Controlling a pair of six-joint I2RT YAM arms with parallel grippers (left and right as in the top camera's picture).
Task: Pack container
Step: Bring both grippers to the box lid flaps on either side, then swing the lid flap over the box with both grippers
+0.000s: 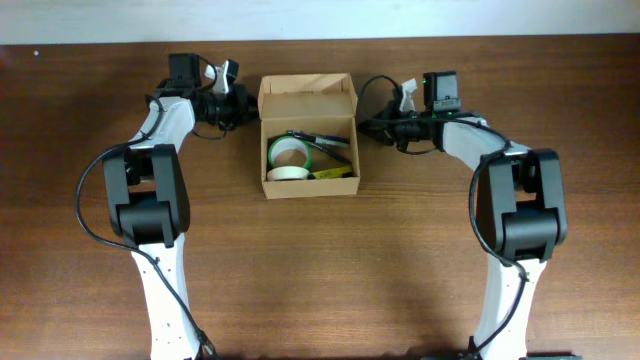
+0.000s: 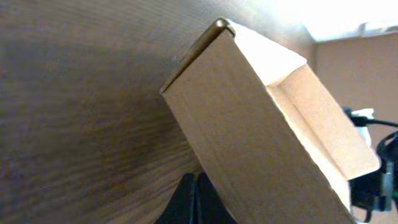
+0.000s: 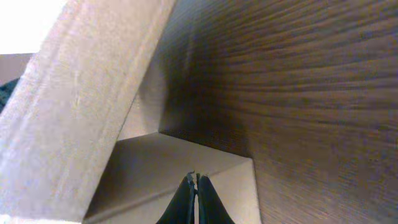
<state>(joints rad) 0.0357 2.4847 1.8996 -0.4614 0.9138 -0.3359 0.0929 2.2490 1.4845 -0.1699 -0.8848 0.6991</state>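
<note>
The container (image 1: 309,186), a tan cardboard box, stands open at mid table with its flap lid (image 1: 308,91) raised at the back. Inside lie a green-edged tape roll (image 1: 289,151), a white tape roll, dark pens and a yellow item. My left gripper (image 1: 248,108) is shut and empty beside the box's left back corner. In the left wrist view its fingertips (image 2: 196,185) sit at the box's outer wall (image 2: 261,137). My right gripper (image 1: 366,125) is shut and empty at the box's right side. In the right wrist view its tips (image 3: 196,179) point at a box flap (image 3: 161,158).
The brown wooden table (image 1: 320,280) surrounds the box. Both arm bases stand at the front left and front right. Cables hang near each wrist.
</note>
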